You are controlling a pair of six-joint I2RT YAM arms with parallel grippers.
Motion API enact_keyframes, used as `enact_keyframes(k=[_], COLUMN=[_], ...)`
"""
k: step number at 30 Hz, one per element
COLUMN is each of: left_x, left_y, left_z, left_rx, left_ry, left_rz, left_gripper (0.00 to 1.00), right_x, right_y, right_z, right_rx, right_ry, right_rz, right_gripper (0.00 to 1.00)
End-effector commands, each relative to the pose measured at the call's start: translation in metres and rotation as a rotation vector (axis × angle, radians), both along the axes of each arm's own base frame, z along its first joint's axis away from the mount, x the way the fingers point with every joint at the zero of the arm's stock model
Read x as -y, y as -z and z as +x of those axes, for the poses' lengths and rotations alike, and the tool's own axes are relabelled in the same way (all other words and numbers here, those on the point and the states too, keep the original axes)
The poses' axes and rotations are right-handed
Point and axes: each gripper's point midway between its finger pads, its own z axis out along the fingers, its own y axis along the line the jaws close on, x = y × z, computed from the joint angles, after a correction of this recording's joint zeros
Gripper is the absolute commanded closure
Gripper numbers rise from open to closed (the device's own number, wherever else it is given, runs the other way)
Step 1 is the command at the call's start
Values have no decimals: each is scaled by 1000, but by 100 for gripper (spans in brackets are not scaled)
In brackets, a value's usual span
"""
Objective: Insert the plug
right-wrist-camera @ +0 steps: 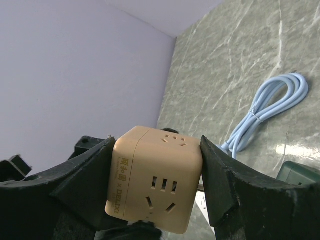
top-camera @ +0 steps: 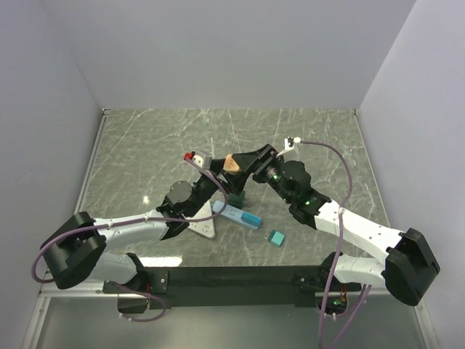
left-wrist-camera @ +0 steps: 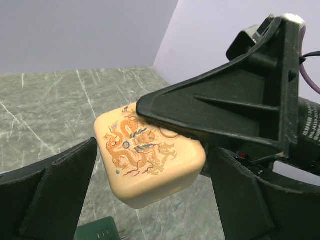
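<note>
Top view: the right gripper (top-camera: 240, 166) is clenched on a beige cube (top-camera: 232, 163) held above the marble table (top-camera: 145, 145). The left gripper (top-camera: 220, 176) stands spread wide just beside the cube, grasping nothing. Nearer the arm bases than the cube, a white strip (top-camera: 206, 226), a blue-and-white bar (top-camera: 240, 216) and a teal block (top-camera: 275, 237) lie on the table.

Left wrist view: the cube's face bears an orange dragon print with no words. A right finger (left-wrist-camera: 225, 115) presses on the cube's top. The left fingers (left-wrist-camera: 55, 200) flank the cube, apart from it. The green plug (left-wrist-camera: 102, 232), prongs showing, lies on the table below the cube.

Right wrist view: the cube sits squeezed between both fingers. Gold lettering on its side seems to read "DELIXI"; the characters beside it are too small to read. Two faces carry slotted sockets. A pale blue cable (right-wrist-camera: 272, 105) lies coiled on the table beyond the cube.
</note>
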Motion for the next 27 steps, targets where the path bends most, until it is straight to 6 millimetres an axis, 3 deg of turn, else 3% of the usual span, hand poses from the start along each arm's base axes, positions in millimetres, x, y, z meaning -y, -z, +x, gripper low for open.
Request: enact_keyframes(k=[1,4,5,8,11,13,14,16,19,20,21,24,27], left_x=[4,8,10,15,17,19,20,21,21,22,21,19,14], left_y=[-27,-27,-25,-21,-19,-17,-17,-17,-17,-16,-16,-15,-15], left_z=[2,4,4,5,4,2,1,0,-4,-6,-6,-8,-7], left_rx=[46,55,54,58,63,80,84,107,136,141,151,166,170], left_ry=[-11,-7,-2,13,24,35,42,53,74,79,82,97,113], left_rz=[-62,-50,-41,-14,1,24,32,58,95,105,119,143,143], left_gripper=[3,18,30,44,68,78,89,100,100,100,100,100,100], right_x=[6,6,5,7,10,12,13,16,22,24,25,34,42], right_y=[-41,-40,-38,-36,-30,-28,-24,-23,-19,-18,-16,-11,-9], right_z=[-5,-5,-6,-5,-5,-5,-5,-4,-4,-3,-3,-3,-3], right_rx=[90,91,89,90,87,96,93,99,119,119,122,127,131], right_ry=[21,21,15,21,36,38,41,53,73,80,82,116,143], right_rz=[116,112,104,91,65,46,33,19,-29,-45,-58,-91,-118], right_gripper=[100,100,100,100,100,100,100,95,82,74,59,32,17])
